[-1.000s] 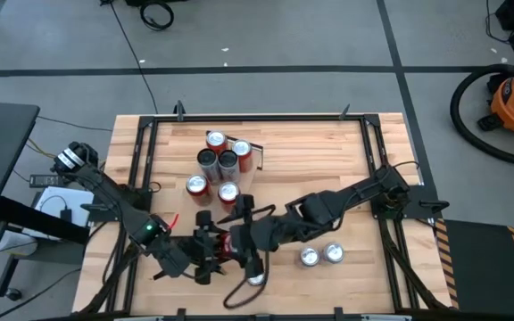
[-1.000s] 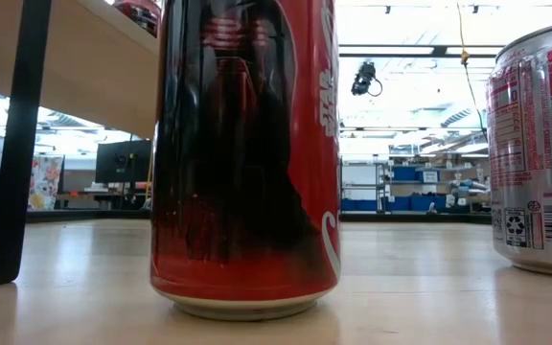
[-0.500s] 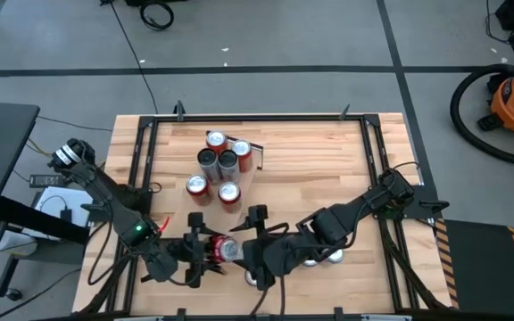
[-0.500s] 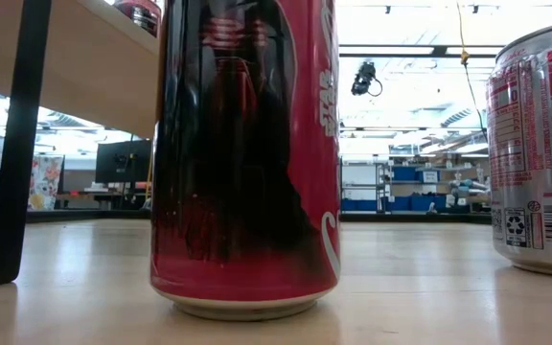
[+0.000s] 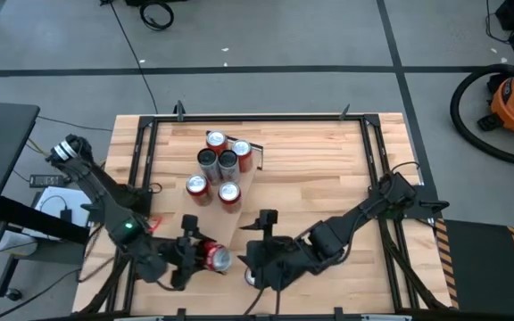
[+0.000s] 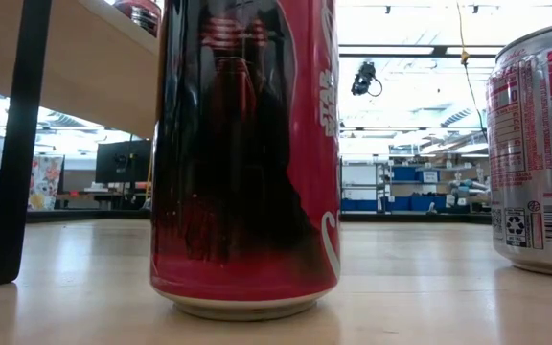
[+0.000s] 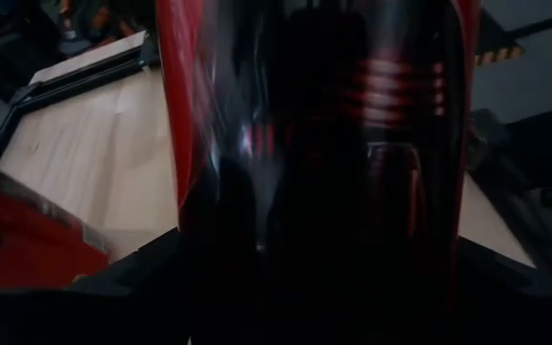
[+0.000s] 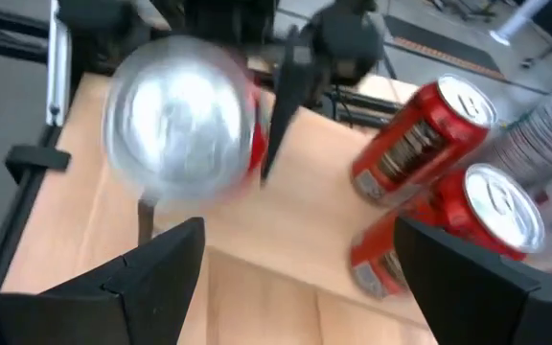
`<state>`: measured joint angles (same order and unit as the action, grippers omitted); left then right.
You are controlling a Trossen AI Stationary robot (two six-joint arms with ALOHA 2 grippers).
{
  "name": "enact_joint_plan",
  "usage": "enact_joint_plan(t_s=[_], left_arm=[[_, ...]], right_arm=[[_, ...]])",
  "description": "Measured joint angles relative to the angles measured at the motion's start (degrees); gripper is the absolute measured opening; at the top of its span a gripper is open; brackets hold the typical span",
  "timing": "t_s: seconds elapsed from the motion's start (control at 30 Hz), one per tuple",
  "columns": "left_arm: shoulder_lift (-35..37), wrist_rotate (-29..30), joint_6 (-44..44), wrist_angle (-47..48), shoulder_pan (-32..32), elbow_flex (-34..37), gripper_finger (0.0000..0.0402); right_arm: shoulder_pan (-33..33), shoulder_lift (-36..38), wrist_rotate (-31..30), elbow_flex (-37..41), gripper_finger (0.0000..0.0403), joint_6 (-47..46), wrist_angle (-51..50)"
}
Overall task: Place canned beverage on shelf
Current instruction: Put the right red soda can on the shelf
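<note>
- The left gripper (image 5: 188, 253) is near the front edge of the table (image 5: 328, 169), left of centre, and its fingers are clamped on a red can (image 5: 211, 256) that is tipped on its side, its silver end facing right toward the other arm.
- In the left wrist view that red can (image 7: 314, 163) fills nearly the whole frame, seated between the gripper's own dark fingers, with pale table wood and black frame behind it.
- The right gripper (image 5: 255, 266) is just to the right of the held can, close to it but apart; its fingers stand spread and nothing is between them.
- The right wrist view looks past its two spread fingers (image 8: 151, 268) at the silver end of the held can (image 8: 175, 120), with the left gripper's dark body behind that can.
- A cluster of cans (image 5: 221, 165) stands upright toward the back of the table, left of centre: red ones and darker ones, touching or nearly touching.
- Two of the red cans (image 8: 429, 134) show in the right wrist view, off to the side of the held one.
- In the low view a red can (image 6: 247, 153) stands upright on the wood close to the camera, and a silver-and-red can (image 6: 540, 144) stands to its right, well apart.
- The shelf (image 6: 84, 57) shows in the low view as a pale wood plank raised above the table on a dark upright bar (image 6: 17, 144); the bottom of a red can shows on it.
- The held can is in the air over the table's front, well apart from the cluster at the back.
</note>
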<state>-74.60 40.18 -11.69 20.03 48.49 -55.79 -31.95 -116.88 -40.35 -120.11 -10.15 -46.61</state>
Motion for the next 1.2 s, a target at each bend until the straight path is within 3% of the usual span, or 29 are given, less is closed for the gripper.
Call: enact_joint_plan(t_s=[0.2, 0.37, 0.53, 0.7, 0.93, 1.07, 1.2], left_arm=[[5.85, 0.04, -0.71, 4.25, 2.71, 0.0, 0.0313], [8.1, 0.4, -0.14, 6.86, 2.91, -0.04, 0.0313], [8.35, -0.28, 3.99, 6.37, 2.84, -0.04, 0.0313], [9.35, -2.04, 7.15, 5.88, 1.66, -0.02, 0.0313], [12.21, -2.73, 8.09, 2.44, -0.45, -0.02, 0.0313], [12.11, -2.84, 8.94, -1.59, -2.01, 0.0, 0.0313], [11.97, -2.31, 11.23, -8.09, -4.43, 0.0, 0.0313]], right_arm=[[-1.63, 0.0, -5.01, 0.11, 0.0347, -4.57, 4.06], [-1.83, -0.01, -4.95, 0.14, 0.0347, -6.09, 7.72], [-1.63, -0.29, -6.16, 5.93, 0.0347, -8.71, 15.2], [-1.65, -0.17, -10.41, 14.25, 0.0347, -2.87, 32.88], [-1.47, -0.31, -11.59, 25.99, 0.0347, 12.61, 64.05], [0.04, -0.31, -8.45, 30.32, 0.0347, 19.88, 78.05], [2.1, -0.31, -3.76, 31.08, 0.0347, 23.07, 83.08]])
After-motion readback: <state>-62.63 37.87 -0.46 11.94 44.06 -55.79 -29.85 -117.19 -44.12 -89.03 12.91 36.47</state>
